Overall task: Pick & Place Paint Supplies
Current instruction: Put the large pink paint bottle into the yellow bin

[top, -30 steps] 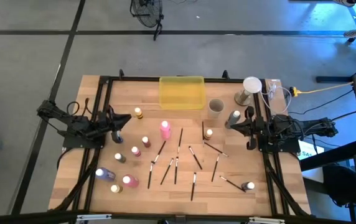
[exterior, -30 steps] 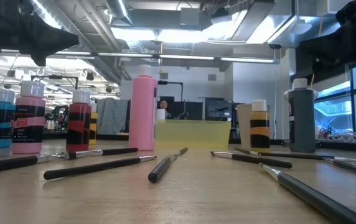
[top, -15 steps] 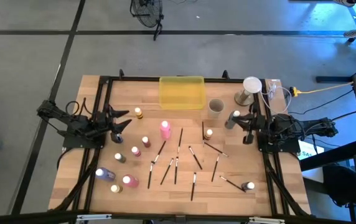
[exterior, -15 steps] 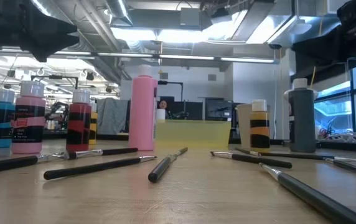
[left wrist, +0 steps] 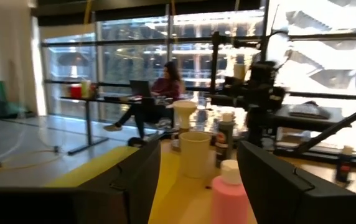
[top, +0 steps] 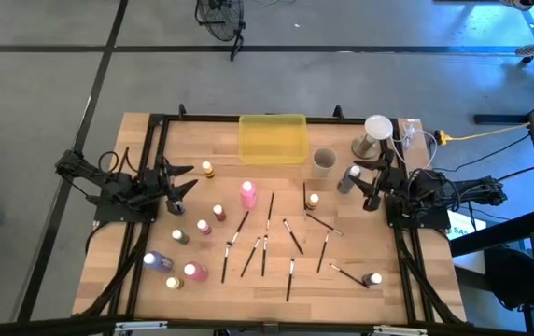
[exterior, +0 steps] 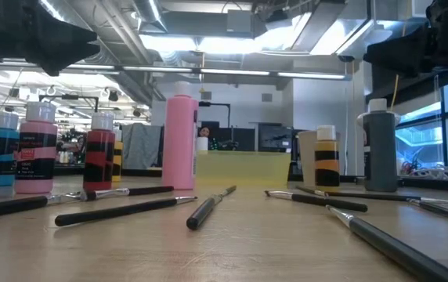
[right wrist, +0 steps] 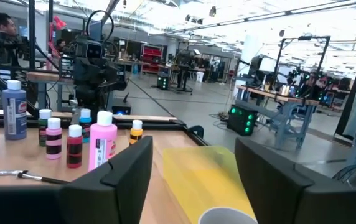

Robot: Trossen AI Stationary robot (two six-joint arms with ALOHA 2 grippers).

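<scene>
1. Two grippers have spread their fingers within the last second; a second ago both stood together. Neither holds anything.
2. Left gripper [top: 179, 181]: at the left side of the table, raised above the wood, fingers apart. It has stayed almost in place since a second ago. Nearest supplies are the small yellow bottle [top: 207, 169] just beyond it and the tall pink bottle [top: 246, 193] farther in; its wrist view looks straight at that pink bottle [left wrist: 229, 190].
3. Centre of table: paintbrushes [top: 264, 252] lie scattered flat, none touched. Small bottles cluster toward the near-left corner, among them a purple bottle [top: 156, 260]. Positions match the earlier pictures.
4. Yellow tray [top: 273, 138] at the far edge appears empty, beige cup [top: 323, 161] just beside it. No supply has been placed yet, judging from the layout.
5. Right gripper [top: 371, 185]: at the right side, raised, fingers apart. It has shifted toward the far edge and now hangs just beside the grey bottle [top: 350, 178], not touching as far as I can tell.
6. Reading: both arms look readied for a first grasp. Likely targets are the pink or yellow bottle on the left and the grey bottle on the right. Upright bottles could tip if approached off-centre.
</scene>
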